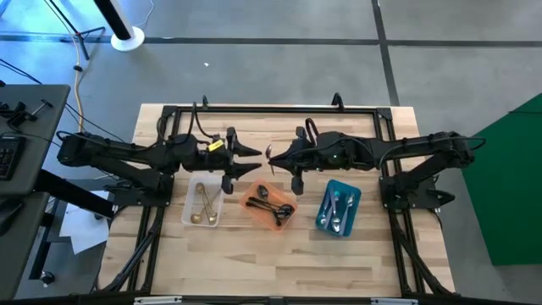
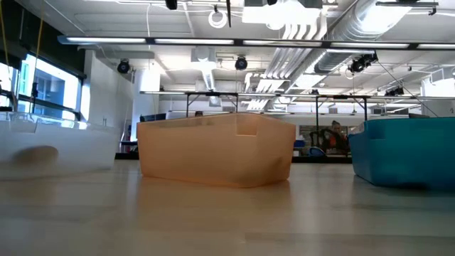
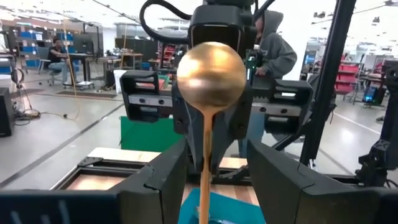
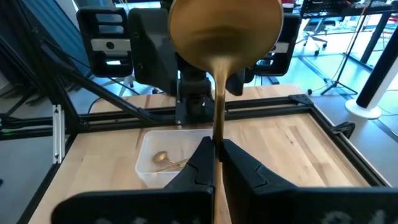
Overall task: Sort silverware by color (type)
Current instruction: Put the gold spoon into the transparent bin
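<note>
Two pincers meet above the table [image 1: 279,263]: the right pincer [image 4: 214,163] is clamped on a gold spoon [image 4: 219,37], whose handle lines up with the gap between the parted fingers of the left pincer [image 3: 211,180]. Releasing before the left closes could drop the spoon short of the clear tray [image 1: 203,203].

We find no text, label, brand or number that we can read in any view. A small yellow tag [image 1: 216,145] sits on the left arm, perhaps printed, but too small to tell.
</note>
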Tool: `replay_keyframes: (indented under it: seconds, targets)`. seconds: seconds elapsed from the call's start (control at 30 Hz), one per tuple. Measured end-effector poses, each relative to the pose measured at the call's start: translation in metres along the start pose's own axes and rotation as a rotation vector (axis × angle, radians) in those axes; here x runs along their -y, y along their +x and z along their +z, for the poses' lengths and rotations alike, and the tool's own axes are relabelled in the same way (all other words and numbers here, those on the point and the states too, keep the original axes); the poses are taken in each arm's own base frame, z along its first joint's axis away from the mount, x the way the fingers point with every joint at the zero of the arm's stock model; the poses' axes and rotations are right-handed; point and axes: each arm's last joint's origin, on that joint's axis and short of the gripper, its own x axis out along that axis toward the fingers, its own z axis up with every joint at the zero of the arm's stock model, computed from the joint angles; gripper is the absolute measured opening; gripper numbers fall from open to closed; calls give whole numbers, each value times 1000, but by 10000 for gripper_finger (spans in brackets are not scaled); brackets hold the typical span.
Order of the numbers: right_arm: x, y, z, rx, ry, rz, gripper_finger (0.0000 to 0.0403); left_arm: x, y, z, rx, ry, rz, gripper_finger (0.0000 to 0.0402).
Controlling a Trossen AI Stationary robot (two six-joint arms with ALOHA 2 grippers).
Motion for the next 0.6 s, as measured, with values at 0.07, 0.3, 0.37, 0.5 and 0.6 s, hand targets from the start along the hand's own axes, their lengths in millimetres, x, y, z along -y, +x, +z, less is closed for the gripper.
replay_keyframes:
  seconds: [0.07,0.3,0.37,0.5,0.6]
  targets:
    - [0,0,0,0,0,0,0,0,0,0,5,-3,1,156]
    - [0,0,1,6,11,13,0,0,1,0,6,-11,1,156]
    - [0,0,0,5,10,14,0,0,1,0,5,-11,2,156]
    - [0,0,0,5,12,14,0,0,1,0,5,-11,1,156]
    - [0,0,0,4,12,14,0,0,1,0,5,-11,2,156]
